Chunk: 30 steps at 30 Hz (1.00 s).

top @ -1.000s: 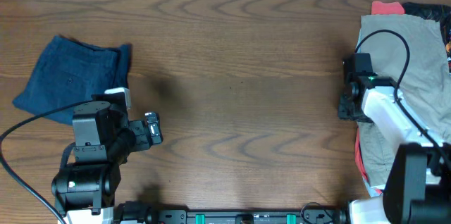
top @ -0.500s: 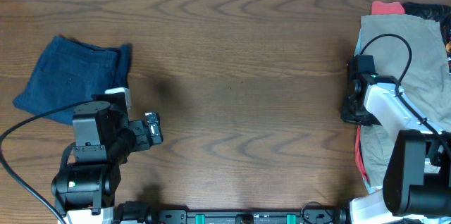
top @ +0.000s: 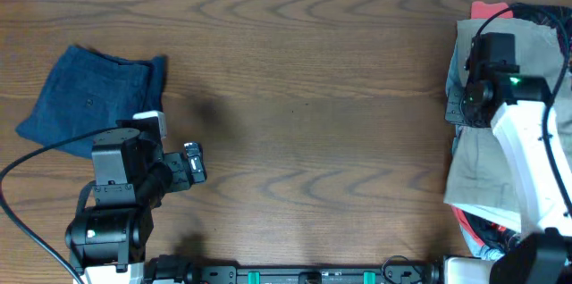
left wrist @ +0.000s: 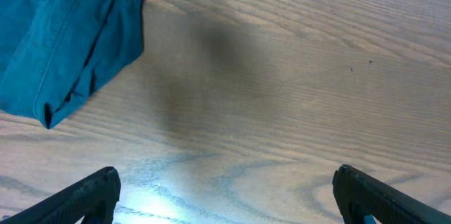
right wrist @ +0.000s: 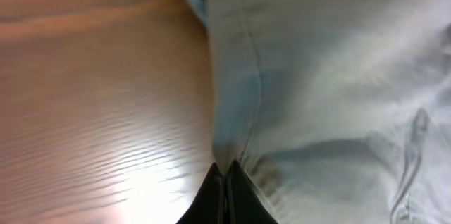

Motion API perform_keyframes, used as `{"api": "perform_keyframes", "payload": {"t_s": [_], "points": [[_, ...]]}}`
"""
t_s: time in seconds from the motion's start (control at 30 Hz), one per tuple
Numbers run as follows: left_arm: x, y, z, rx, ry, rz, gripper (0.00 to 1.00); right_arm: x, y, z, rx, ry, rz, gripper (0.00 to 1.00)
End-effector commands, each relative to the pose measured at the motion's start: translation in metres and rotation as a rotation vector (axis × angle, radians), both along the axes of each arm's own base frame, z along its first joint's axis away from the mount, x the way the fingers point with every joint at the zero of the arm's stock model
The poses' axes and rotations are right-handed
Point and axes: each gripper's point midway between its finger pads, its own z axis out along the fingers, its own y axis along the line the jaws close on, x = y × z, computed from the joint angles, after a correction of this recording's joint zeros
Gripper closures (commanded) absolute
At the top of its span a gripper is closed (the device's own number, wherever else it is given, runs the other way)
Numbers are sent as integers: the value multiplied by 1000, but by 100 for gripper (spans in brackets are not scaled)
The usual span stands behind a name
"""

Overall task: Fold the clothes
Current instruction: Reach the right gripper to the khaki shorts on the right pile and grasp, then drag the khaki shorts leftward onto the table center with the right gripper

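so, right gripper (right wrist: 224,182) pinched together on the near edge of the khaki shorts (top: 527,61), far right of the table (top: 304,70).
we read that edge grip as set up to drag the shorts off the pile onto bare wood for folding; a red piece (top: 490,9) peeks out behind. left gripper (left wrist: 225,194) hangs jaws wide apart, empty, beside the folded navy shorts (top: 89,96), parked clear, we guess. brown wood-grain top with some glare; no room visible.
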Motion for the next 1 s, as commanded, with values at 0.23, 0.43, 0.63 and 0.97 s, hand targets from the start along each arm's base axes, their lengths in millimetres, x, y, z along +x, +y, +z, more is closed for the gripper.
{"api": "perform_keyframes", "payload": {"t_s": [0.23,0.43,0.63,0.97], "points": [[2,-1,7,-3,-15,0,2,-5,187,79,975,-229,689,98],[2,-1,6,-3,-13,0,2,-8,242,118,1098,-364,962,90],[4,-1,4,-4,-2,1,2,-7,263,88,896,-296,962,86],[13,-7,8,-73,-22,25,2,1,162,11,329,-47,478,46]]}}
